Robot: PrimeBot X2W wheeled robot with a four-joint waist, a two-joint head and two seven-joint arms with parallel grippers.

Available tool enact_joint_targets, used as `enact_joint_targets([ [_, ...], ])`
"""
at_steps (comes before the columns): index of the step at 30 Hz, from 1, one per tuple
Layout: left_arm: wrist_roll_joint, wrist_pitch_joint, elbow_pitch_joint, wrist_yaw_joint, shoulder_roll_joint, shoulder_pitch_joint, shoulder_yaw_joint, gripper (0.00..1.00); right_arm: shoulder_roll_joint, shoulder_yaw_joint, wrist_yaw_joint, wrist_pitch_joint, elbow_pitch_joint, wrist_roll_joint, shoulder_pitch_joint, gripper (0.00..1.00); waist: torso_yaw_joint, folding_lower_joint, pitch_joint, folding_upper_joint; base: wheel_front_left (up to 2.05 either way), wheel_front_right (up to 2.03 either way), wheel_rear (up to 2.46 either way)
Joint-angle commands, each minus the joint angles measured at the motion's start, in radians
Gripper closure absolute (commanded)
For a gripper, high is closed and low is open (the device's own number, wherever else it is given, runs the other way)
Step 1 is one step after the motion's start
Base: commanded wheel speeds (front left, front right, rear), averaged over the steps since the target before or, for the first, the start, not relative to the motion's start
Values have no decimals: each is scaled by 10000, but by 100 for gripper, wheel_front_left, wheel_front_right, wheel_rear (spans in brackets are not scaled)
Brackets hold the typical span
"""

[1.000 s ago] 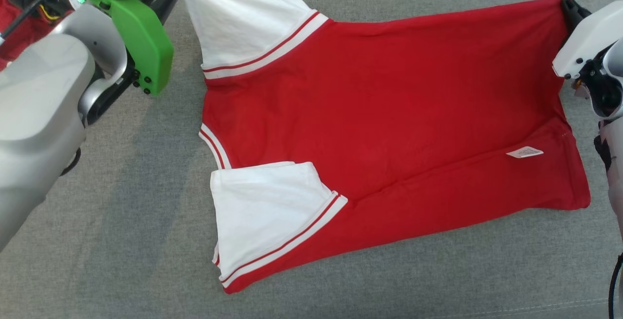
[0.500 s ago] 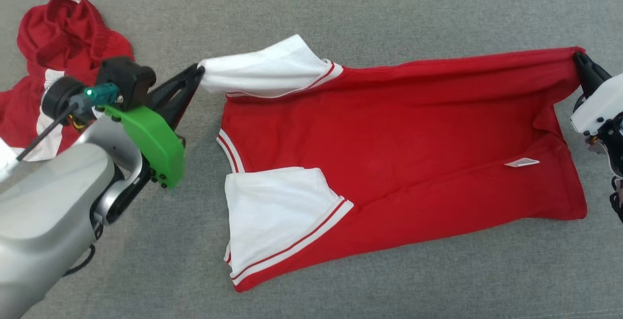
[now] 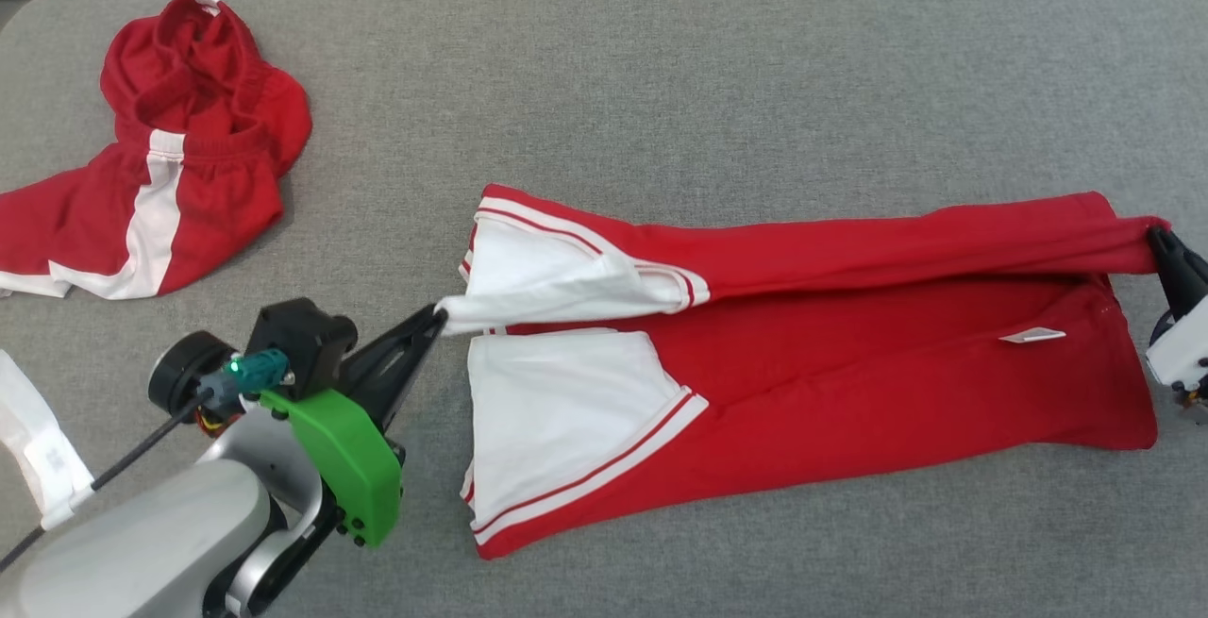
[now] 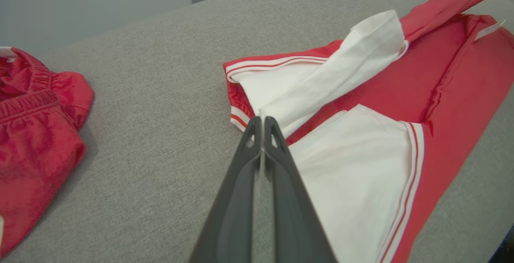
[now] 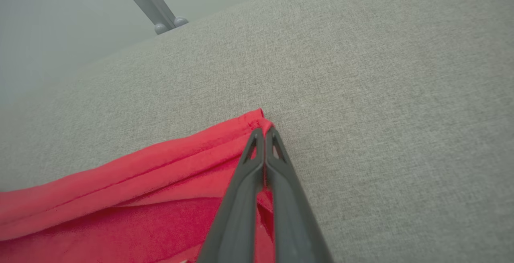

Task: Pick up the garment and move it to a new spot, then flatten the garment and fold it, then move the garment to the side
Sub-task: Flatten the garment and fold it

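Head view is showing us holding the red-and-white garment stretched lengthwise across the grey padded surface, with its near half lying flat and its far long edge turning over toward us. With our left gripper we are pinching the tip of the far white sleeve. Its two dark fingers are pressing fully together on the cloth, and that sleeve is reaching to just beside the near white sleeve. At the garment's opposite end we are clamping the far hem corner with our right gripper, its fingers likewise closing tight on the red fabric. The lifted edge is running as a rolled red band between our two grippers. A small white label is lying on the red body near the right end. Left wrist view is showing us the sleeve tip caught at the closed fingertips. Right wrist view is showing us the red corner bunching at the closed tips over bare grey cloth. A second red garment with a white stripe is sitting crumpled, well apart, at the surface's far left.
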Motion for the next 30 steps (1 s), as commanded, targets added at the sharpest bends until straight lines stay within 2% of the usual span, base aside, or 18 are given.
enact_joint_targets([
  [1, 41, 7, -56, 109, 124, 260, -56, 100, 41, -125, -3, -2, -157, 4, 323, 100, 33, 0, -27, 0, 0, 0, 0],
  [10, -27, 175, -2, 209, -336, 1114, -287, 100, 354, -499, -3, 177, -620, -274, 1514, 100, 99, 0, 31, 0, 0, 0, 0],
  [12, -38, 132, 165, 238, -508, 1220, -297, 97, 446, -481, -2, 149, -586, -384, 1576, 53, 87, 0, 16, 0, 0, 0, 0],
  [13, -77, 129, 281, 247, -608, 1285, -312, 75, 492, -487, -3, 122, -549, -443, 1598, 9, 79, 0, -5, 0, 0, 0, 0],
  [14, -71, 67, 346, 271, -685, 1300, -306, 0, 523, -522, -2, 77, -533, -472, 1604, 0, 80, 0, -34, 0, 0, 0, 0],
  [20, -225, -714, 766, 785, -1121, 1864, -55, 0, 571, -624, -2, -648, -976, -471, 2430, 0, 156, 0, -520, 0, 0, 0, 0],
  [24, 73, -1564, 945, 1394, -1377, 2545, 351, 0, 732, -663, -2, -1442, -1376, -636, 3255, 0, 164, 0, -907, 0, 0, 0, 0],
  [27, 454, -1757, 930, 1807, -1674, 3091, 985, 0, 938, -612, -2, -1934, -1611, -552, 3722, 0, 217, 0, -1166, 0, 0, 0, 0],
  [30, 1324, -1755, 533, 2123, -2257, 3942, 2309, 0, 1135, -615, -2, -2403, -1790, -676, 4083, 0, 342, 0, -1393, 0, 0, 0, 0],
])
